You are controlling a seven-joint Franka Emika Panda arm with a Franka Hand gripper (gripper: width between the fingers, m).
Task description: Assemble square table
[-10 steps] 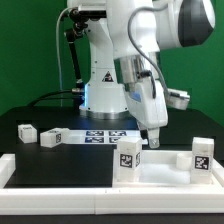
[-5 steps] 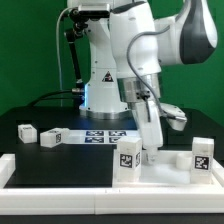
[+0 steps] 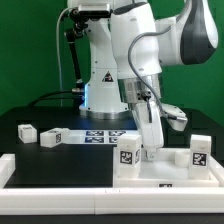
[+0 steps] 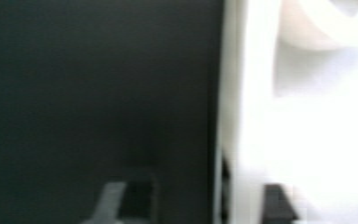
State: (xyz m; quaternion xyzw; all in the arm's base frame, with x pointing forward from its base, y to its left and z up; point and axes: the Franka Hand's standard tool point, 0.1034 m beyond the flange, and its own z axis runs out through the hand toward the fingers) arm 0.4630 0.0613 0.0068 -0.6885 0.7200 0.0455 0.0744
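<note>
We see a white plastic square tabletop (image 3: 170,168), tray-like with a raised rim, on the black worktop (image 3: 30,152) towards the exterior view's right. Two short white tagged block legs (image 3: 128,153) (image 3: 200,153) stand upright at it, and the arm's gripper (image 3: 150,153) reaches down between them. Two more legs (image 3: 25,131) (image 3: 49,137) sit close together, just left of the marker board (image 3: 105,136). The wrist view shows the fingertips (image 4: 119,200): they stand apart astride a blurred white edge (image 4: 300,120). We cannot tell whether they pinch it.
</note>
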